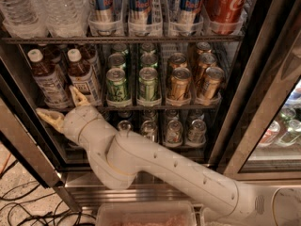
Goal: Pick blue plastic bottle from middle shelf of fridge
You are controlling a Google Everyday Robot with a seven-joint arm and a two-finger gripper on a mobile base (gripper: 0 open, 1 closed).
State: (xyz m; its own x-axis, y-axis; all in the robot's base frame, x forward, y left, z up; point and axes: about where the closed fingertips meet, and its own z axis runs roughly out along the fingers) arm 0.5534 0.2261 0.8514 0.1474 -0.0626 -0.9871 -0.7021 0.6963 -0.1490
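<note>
Gripper (65, 108): hanging empty, fingers spread wide, just below the left end of the middle shelf (155, 108) in the fridge (244, 79). Blue plastic bottle (47, 79): standing upright at that near left corner. The approach is seemingly running; the next move is calling for rising, then closing around the bottle's body.

Red Bull on blue cans (140, 4), Coca-Cola on the red can (225, 1) — gripper (63, 108) below the brown bottles (83, 76).
</note>
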